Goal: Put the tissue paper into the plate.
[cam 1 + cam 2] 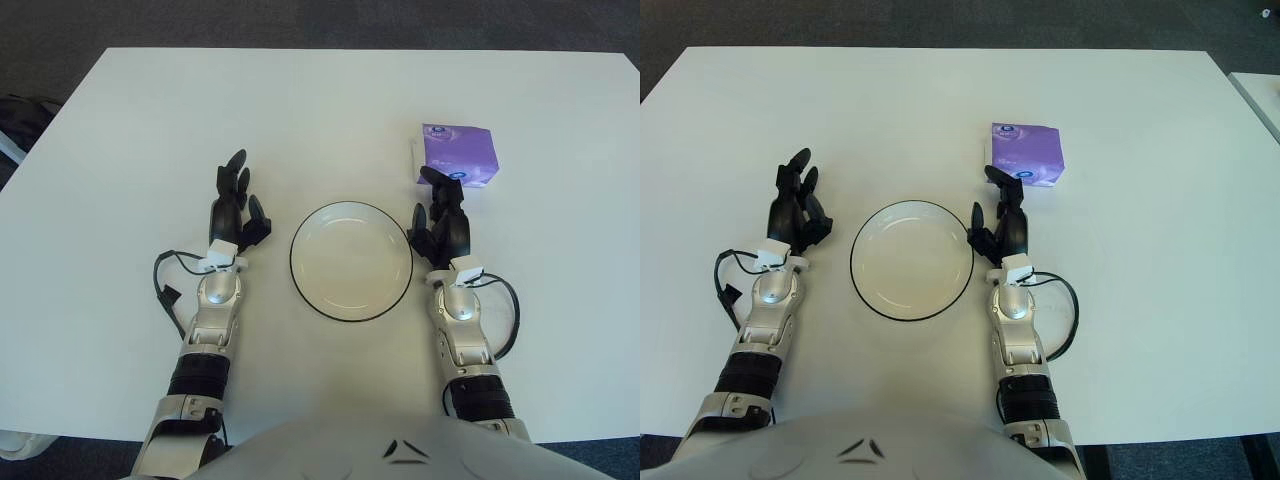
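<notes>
White table. Black-rimmed plate centred near. Purple tissue pack far right. Left hand left of plate, fingers relaxed. Right hand fingertips reached pack's near edge.

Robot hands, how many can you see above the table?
2. The left hand is held above the white table left of the plate. The right hand lies right of the plate, its fingertips reaching the purple tissue pack. None look hidden.
</notes>
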